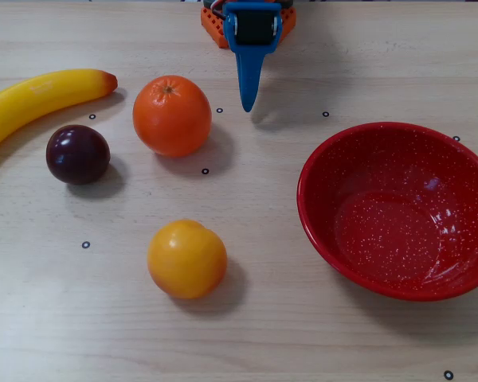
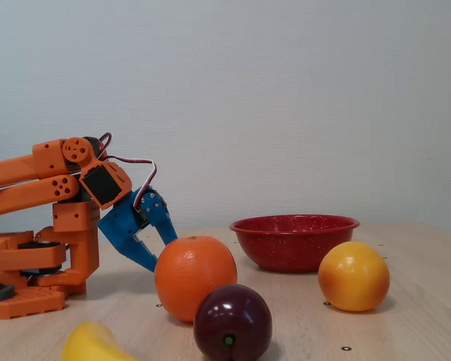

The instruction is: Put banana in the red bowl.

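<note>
- Overhead view: I saw the gripper (image 1: 246, 105) at top centre, blue fingers pressed together into one point, aimed down-frame, holding nothing.
- Its tip sat just right of the orange (image 1: 172, 115), not touching it.
- The banana (image 1: 40, 97) lay on the table (image 1: 271, 334) at the far left, red tip pointing right toward the orange, its other end cut off by the left edge.
- A dark plum (image 1: 78, 154) sat just below the banana, apart from it as far as I could tell.
- A yellow fruit (image 1: 187, 259) sat lower down, well apart from the plum and orange.
- The bowl (image 1: 398, 209) sat at the right, empty, upright, its right rim clipped by the frame edge; well apart from the banana.
- Small black ring marks dotted the table.
- Fixed view: side-on, low camera. The orange arm (image 2: 52, 192) was folded at the left, with the gripper (image 2: 152, 263) angled down toward the table, tip hidden partly behind the orange (image 2: 195, 277).
- Fingers looked closed here too, nothing between them.
- Only a blurred yellow end of the banana (image 2: 94, 343) showed at the bottom left, nearest the camera.
- The plum (image 2: 233, 323) stood in front of the orange; the yellow fruit (image 2: 353, 276) was to the right.
- The bowl (image 2: 294, 241) stood further back, right of centre, on the table (image 2: 406, 323).
</note>
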You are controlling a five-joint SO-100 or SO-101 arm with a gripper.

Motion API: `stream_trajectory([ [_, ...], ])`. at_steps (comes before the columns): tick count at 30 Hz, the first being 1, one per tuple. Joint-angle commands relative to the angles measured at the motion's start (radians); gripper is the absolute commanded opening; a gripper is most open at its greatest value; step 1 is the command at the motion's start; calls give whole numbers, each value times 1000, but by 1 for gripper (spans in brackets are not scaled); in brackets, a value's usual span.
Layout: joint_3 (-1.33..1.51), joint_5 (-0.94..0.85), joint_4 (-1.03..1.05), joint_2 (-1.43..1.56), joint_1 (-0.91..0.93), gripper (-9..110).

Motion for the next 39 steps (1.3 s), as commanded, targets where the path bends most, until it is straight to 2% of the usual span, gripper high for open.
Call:
stream_trajectory([
  [1,3,8,12,15,2,0],
  [39,3,-26,14,17,-17,0],
])
